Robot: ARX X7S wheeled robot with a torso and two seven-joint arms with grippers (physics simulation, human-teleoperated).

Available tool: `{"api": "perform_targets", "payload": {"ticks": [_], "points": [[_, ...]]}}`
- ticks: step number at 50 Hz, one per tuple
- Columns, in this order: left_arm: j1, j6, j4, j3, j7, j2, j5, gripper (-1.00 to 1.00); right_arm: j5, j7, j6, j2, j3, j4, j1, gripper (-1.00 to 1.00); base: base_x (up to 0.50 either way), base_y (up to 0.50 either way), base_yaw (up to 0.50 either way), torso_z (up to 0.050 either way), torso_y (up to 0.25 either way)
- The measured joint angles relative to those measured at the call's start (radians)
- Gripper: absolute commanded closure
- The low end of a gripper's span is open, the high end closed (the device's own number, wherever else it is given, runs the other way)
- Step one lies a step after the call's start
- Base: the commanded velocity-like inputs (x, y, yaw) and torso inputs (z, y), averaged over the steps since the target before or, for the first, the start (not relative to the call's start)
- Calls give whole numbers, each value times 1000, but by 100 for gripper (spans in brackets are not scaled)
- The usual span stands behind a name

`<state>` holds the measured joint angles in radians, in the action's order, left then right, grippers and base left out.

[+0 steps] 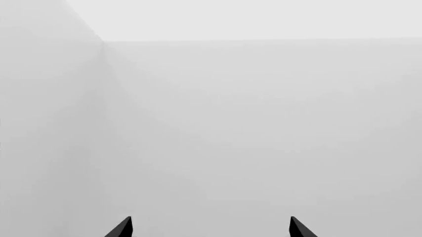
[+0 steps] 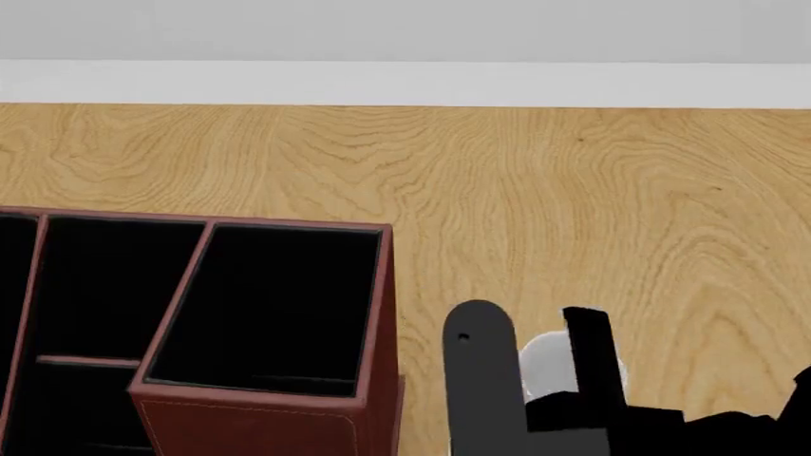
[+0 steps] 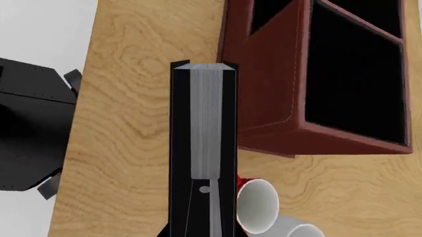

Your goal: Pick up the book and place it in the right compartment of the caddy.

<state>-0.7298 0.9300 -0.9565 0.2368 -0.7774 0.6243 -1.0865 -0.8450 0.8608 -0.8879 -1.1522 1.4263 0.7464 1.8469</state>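
The book (image 3: 203,123), with black covers and pale page edges, stands out lengthwise from my right gripper (image 3: 201,222), which is shut on it. It hangs over the wooden table beside the caddy (image 3: 277,98), apart from its outer wall. The caddy (image 2: 260,418) is a reddish-brown box, and its right compartment (image 2: 273,304) is black inside with raised walls. In the wrist view the right compartment (image 3: 356,84) lies to the right of the book. Black parts of my right gripper show to the right of the caddy. My left gripper (image 1: 211,226) is open and faces a blank wall.
A red-and-white mug (image 3: 257,205) stands upright next to the held book, with a second pale mug (image 3: 297,229) beside it. The wooden table (image 2: 571,190) runs back to a white wall. The robot's black base (image 3: 26,128) sits off the table's edge.
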Motion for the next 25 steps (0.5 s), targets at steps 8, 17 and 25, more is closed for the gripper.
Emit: {"api": "perform_targets", "payload": {"ticks": [8,17,25], "points": [[2,-6,0,-2,-3,3,-1,-100,-144,-77,-3,-2,-98,-33,44,100,0,0,0,0,0],[3,-11,0,-3,-7,9,-5,-100,-253,-142,26,0,-182,-100,71,100,0,0,0,0,1],[4,-16,0,0,-13,13,-12,-100,-296,-178,48,32,-228,-188,88,100,0,0,0,0,0]]}}
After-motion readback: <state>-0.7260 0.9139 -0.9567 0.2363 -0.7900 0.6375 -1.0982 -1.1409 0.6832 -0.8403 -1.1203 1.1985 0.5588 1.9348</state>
